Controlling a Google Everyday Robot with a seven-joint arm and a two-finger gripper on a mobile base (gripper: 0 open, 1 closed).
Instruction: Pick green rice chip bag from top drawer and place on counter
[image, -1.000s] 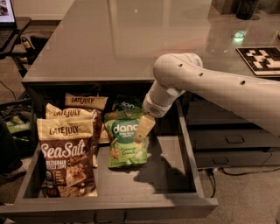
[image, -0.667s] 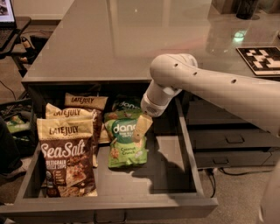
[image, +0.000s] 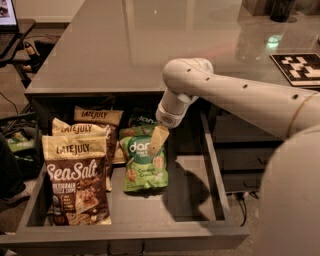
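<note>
Reaching for which bag at that moment? my colleague asked over the line.

The green glossy snack pouch (image: 145, 169), I said. It lay face-up on the floor of the wide dark-grey top drawer (image: 192, 187). The drawer stood pulled well out from under the large glossy grey tabletop (image: 125, 45), which let the white jointed arm (image: 240, 97) drop in from above. I had the tan-tipped gripper (image: 159, 139) low over the pouch's upper right corner. It was not yet pinching the foil; whether it was open or closed, I could not tell from my feed.

Why that corner?

I judged that the top seal offered a thin, flat edge to take, and that it lay clear of the neighbours. The cream-and-brown bags (image: 75, 182) overlapped along the left side, and a second green pouch (image: 142, 121) was tucked behind, mostly covered.

Could you read anything?

"dang" in white on the dark-green circle, with "Coconut Crunch" below it among pictured pale chips. The cream bags read "Late July", and the nearest one "Sea Salt" in large letters; the finer print I could not make out. On the tabletop to the right sat a black-and-white patterned marker board (image: 300, 67), which I took for a locating tag.

So the pouch was not up top?

No. It lay in the drawer, and the lift and the set-down were not yet done.
</note>
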